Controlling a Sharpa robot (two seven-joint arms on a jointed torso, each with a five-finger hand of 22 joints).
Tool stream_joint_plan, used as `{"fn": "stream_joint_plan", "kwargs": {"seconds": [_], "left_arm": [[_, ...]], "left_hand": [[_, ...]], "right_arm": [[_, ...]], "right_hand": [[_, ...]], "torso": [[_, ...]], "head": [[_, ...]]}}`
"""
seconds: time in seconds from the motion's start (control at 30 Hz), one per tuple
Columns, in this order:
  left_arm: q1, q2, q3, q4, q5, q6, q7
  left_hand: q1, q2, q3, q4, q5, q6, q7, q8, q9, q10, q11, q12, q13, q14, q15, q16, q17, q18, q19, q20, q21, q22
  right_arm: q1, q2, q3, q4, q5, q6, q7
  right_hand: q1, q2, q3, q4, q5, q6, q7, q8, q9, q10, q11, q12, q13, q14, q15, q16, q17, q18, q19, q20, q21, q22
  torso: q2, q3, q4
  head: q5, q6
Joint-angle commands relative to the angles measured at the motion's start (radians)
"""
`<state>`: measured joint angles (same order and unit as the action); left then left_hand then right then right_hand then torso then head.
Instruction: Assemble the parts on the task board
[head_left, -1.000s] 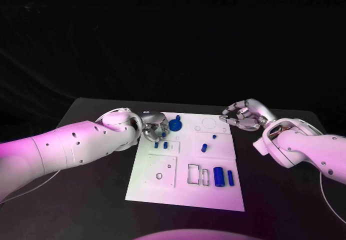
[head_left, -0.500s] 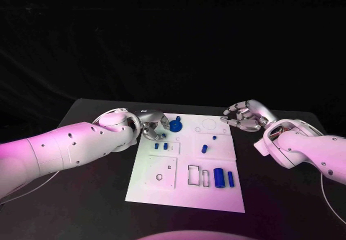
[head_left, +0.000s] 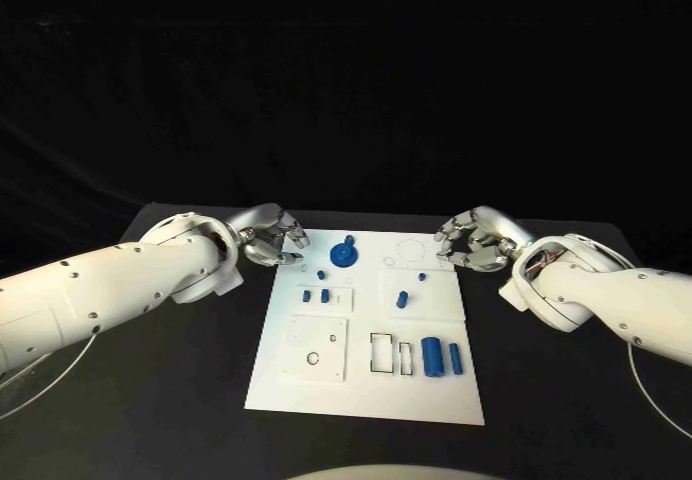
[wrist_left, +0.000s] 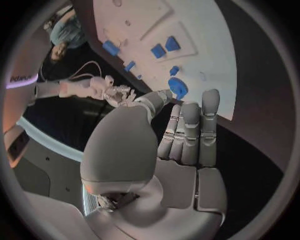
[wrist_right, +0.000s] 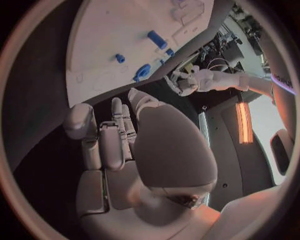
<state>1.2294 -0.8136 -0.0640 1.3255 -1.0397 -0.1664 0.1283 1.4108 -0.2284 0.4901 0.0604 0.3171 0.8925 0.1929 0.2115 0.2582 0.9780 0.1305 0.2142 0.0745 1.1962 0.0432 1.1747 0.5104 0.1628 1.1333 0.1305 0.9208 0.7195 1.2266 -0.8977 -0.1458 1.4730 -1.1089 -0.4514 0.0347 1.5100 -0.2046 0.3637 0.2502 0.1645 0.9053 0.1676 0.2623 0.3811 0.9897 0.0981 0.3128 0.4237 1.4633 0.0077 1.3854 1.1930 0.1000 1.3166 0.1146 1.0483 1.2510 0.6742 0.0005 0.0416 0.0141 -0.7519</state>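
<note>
The white task board (head_left: 368, 385) lies in the middle of the black table. A round blue part with a knob (head_left: 343, 254) stands near the board's far edge, also seen as the round blue part (wrist_left: 177, 87) just beyond my left fingertips. My left hand (head_left: 271, 238) hovers off the board's far left corner with its fingers (wrist_left: 187, 135) bent and nothing in them. My right hand (head_left: 473, 240) hangs beside the far right corner, its palm (wrist_right: 119, 135) empty. Two small blue pegs (head_left: 319, 295) and another small piece (head_left: 401, 297) lie mid-board. Two blue cylinders (head_left: 443, 356) lie near the right edge.
Several outlined recesses (head_left: 317, 350) mark the near half of the board. Black table surface (head_left: 159, 400) stretches on both sides of the board. My white forearms cross the table from the left and right.
My left hand has moved away from the round blue part and drawn back to the left, off the board. The part stays standing there. My right hand has come down a little.
</note>
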Motion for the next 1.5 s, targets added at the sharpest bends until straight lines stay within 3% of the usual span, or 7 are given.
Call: {"fn": "stream_joint_plan", "kwargs": {"seconds": [0.03, 0.13, 0.23, 0.4, 0.97, 1.5], "left_arm": [[0.003, -0.018, 0.001, 0.021, 0.505, 0.033, 0.144], [0.005, -0.039, 0.001, 0.043, 0.681, 0.022, 0.204], [0.005, -0.060, 0.001, 0.073, 0.828, 0.003, 0.256], [0.005, -0.079, 0.001, 0.108, 0.918, -0.007, 0.292], [0.005, -0.103, 0.000, 0.150, 0.980, -0.011, 0.313], [0.006, -0.110, 0.000, 0.156, 0.983, -0.010, 0.302]], "left_hand": [[0.003, 0.007, 0.011, 0.001, 0.006, 0.011, -0.002, 0.008, -0.002, 0.020, -0.001, 0.016, 0.004, -0.029, -0.001, -0.017, -0.022, 0.022, -0.026, -0.001, -0.027, -0.026], [-0.002, 0.005, 0.016, 0.003, 0.004, 0.035, -0.012, 0.027, 0.002, 0.055, -0.012, 0.054, 0.018, -0.071, -0.007, -0.038, -0.036, 0.023, -0.054, -0.005, -0.051, -0.038], [-0.002, 0.008, 0.014, 0.000, 0.004, 0.045, -0.021, 0.042, 0.006, 0.075, -0.021, 0.095, 0.035, -0.085, -0.014, -0.041, -0.042, 0.023, -0.061, -0.010, -0.061, -0.044], [0.005, 0.016, 0.014, -0.007, 0.005, 0.053, -0.025, 0.052, 0.010, 0.083, -0.027, 0.121, 0.047, -0.087, -0.019, -0.038, -0.045, 0.023, -0.060, -0.015, -0.062, -0.044], [0.006, 0.019, 0.013, -0.010, 0.005, 0.050, -0.024, 0.057, 0.012, 0.071, -0.027, 0.135, 0.054, -0.089, -0.019, -0.037, -0.047, 0.022, -0.059, -0.017, -0.063, -0.045], [0.006, 0.021, 0.013, -0.012, 0.005, 0.047, -0.023, 0.058, 0.012, 0.063, -0.027, 0.143, 0.058, -0.089, -0.019, -0.035, -0.049, 0.022, -0.059, -0.017, -0.063, -0.045]], "right_arm": [[-0.002, 0.013, 0.000, 0.001, -0.259, 0.106, -0.063], [-0.004, 0.026, 0.000, 0.001, -0.355, 0.126, -0.094], [-0.009, 0.043, 0.000, -0.002, -0.447, 0.140, -0.134], [-0.018, 0.062, 0.000, -0.008, -0.519, 0.143, -0.167], [-0.035, 0.108, 0.000, -0.022, -0.580, 0.175, -0.187], [-0.052, 0.123, 0.000, -0.023, -0.660, 0.198, -0.228]], "right_hand": [[-0.003, -0.026, 0.055, -0.011, -0.009, 0.017, -0.006, -0.010, -0.009, 0.031, -0.004, -0.052, -0.071, 0.029, 0.008, 0.014, 0.023, 0.007, 0.016, -0.001, 0.023, 0.017], [-0.025, -0.050, 0.100, -0.028, -0.016, 0.029, -0.009, -0.020, -0.017, 0.063, -0.005, -0.087, -0.131, 0.035, 0.005, 0.026, 0.043, -0.001, 0.037, -0.002, 0.061, 0.045], [-0.040, -0.055, 0.118, -0.038, -0.024, 0.036, -0.011, -0.023, -0.019, 0.068, -0.004, -0.104, -0.158, 0.037, 0.004, 0.030, 0.051, -0.004, 0.044, -0.002, 0.076, 0.057], [-0.049, -0.059, 0.137, -0.052, -0.027, 0.037, -0.004, -0.029, -0.023, 0.076, 0.000, -0.115, -0.180, 0.041, 0.008, 0.038, 0.065, -0.009, 0.057, 0.000, 0.100, 0.073], [-0.073, -0.057, 0.178, -0.087, -0.011, 0.064, -0.002, -0.028, -0.025, 0.115, -0.001, -0.123, -0.219, 0.050, 0.009, 0.055, 0.084, -0.029, 0.103, 0.003, 0.201, 0.138], [-0.085, 0.009, 0.268, -0.182, -0.065, 0.149, -0.032, 0.007, -0.006, 0.217, -0.034, -0.113, -0.238, 0.052, -0.019, 0.062, 0.084, -0.052, 0.154, -0.019, 0.319, 0.213]], "torso": [[0.003, -0.0008, -0.0011], [0.004, -0.0030, -0.0007], [0.002, -0.0037, 0.0004], [0.004, -0.0040, 0.0029], [0.002, -0.0037, 0.0032], [0.002, -0.0027, 0.0026]], "head": [[-0.030, 0.003], [-0.041, 0.002], [-0.051, 0.002], [-0.058, -0.001], [-0.057, -0.013], [-0.053, -0.027]]}}
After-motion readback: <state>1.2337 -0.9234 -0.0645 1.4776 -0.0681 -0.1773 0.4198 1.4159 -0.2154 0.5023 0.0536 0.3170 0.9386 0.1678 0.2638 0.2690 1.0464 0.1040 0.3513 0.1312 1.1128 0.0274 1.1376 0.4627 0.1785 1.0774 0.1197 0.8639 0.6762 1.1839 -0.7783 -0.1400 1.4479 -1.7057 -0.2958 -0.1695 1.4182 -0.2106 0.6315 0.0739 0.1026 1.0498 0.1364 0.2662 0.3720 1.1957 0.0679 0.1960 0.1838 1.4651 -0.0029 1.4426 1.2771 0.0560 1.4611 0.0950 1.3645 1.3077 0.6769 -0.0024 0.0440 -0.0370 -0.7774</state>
